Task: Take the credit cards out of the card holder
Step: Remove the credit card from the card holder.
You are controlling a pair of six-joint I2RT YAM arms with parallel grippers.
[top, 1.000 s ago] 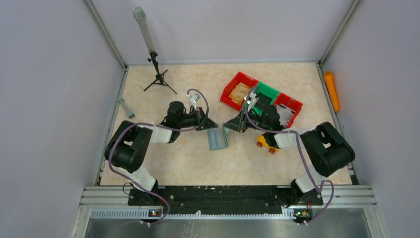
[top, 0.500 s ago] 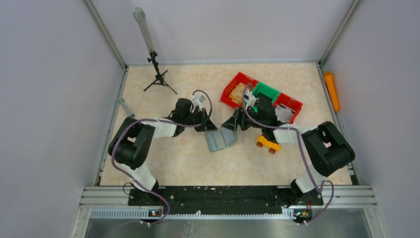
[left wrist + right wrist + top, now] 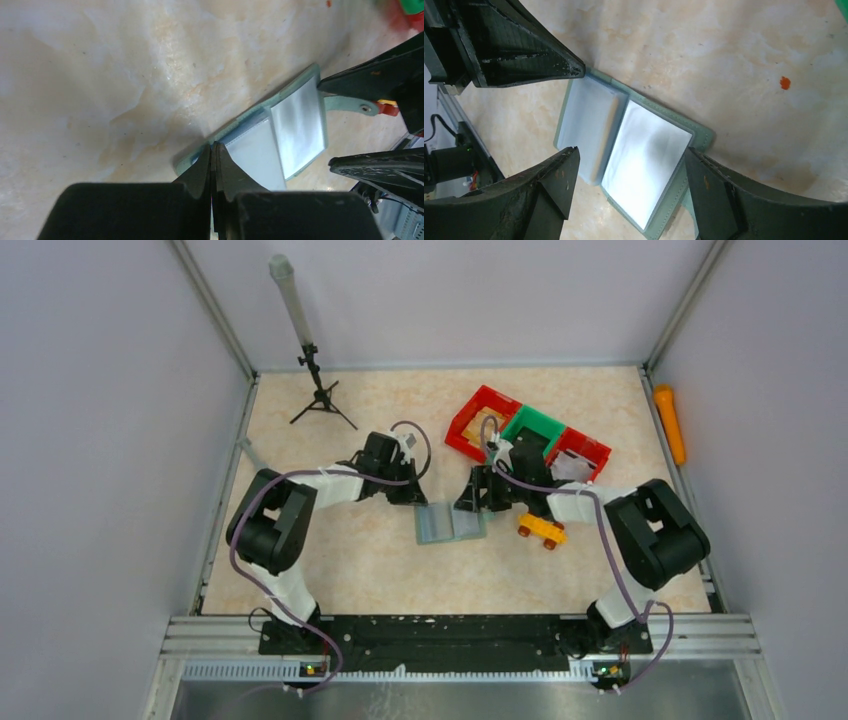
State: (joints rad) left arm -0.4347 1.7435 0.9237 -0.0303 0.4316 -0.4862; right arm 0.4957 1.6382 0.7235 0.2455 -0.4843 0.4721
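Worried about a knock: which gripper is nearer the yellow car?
Right. The right gripper sits just left of the car in the top view, over the holder; the left gripper is farther, at the holder's other edge.

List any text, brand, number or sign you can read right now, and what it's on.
None readable.
The card holder lies open; its inside is blank and glossy, and no card face shows.
The red bin and yellow toy car are too small to show any markings.
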